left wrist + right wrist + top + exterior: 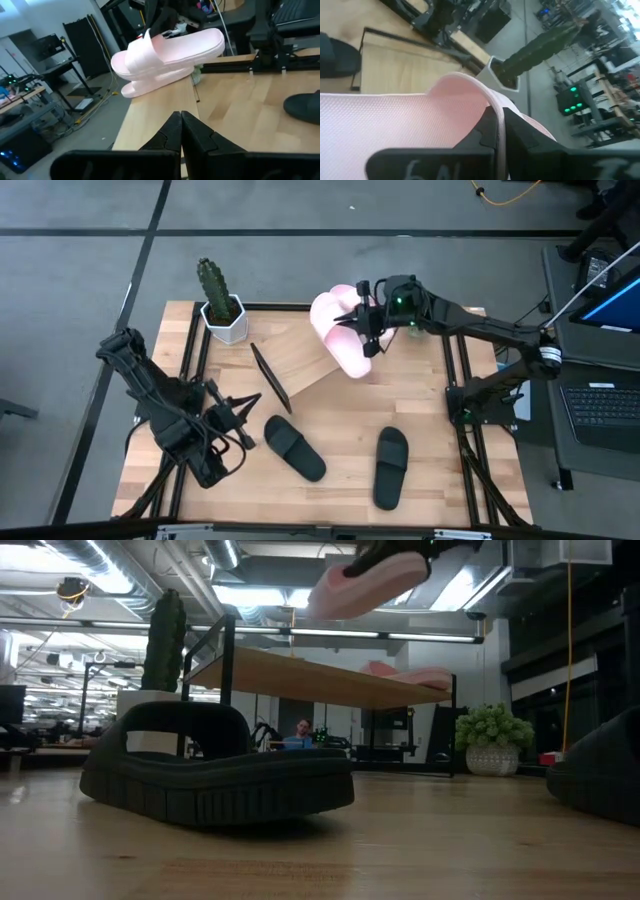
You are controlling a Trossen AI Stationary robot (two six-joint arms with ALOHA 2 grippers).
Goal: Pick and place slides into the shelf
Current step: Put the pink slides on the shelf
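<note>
My right gripper (pixel 367 320) is shut on a pale pink slide (pixel 335 320), which it holds in the air above the shelf (pixel 300 355); the low view shows this slide (pixel 365 585) well above the slanted board (pixel 320 680). A second pink slide (pixel 410 673) lies sole-down on the board. Two black slides (pixel 293 447) (pixel 390 467) rest sole-down on the table near its front edge. My left gripper (pixel 245 415) is shut and holds nothing, at the table's left, pointing toward the shelf. My right gripper pinches the pink slide's wide top strap (pixel 487 100) at its edge, one finger under the strap and one on its outer side. The fingers come from the table's right, slanting slightly down. The slide hangs clear above the shelf, a little tilted.
A cactus in a white pot (pixel 222 305) stands at the table's far left corner, beside the shelf. The shelf's black wire frame (pixel 270 375) sticks out toward the left black slide. Bare wood lies between the two black slides and the shelf.
</note>
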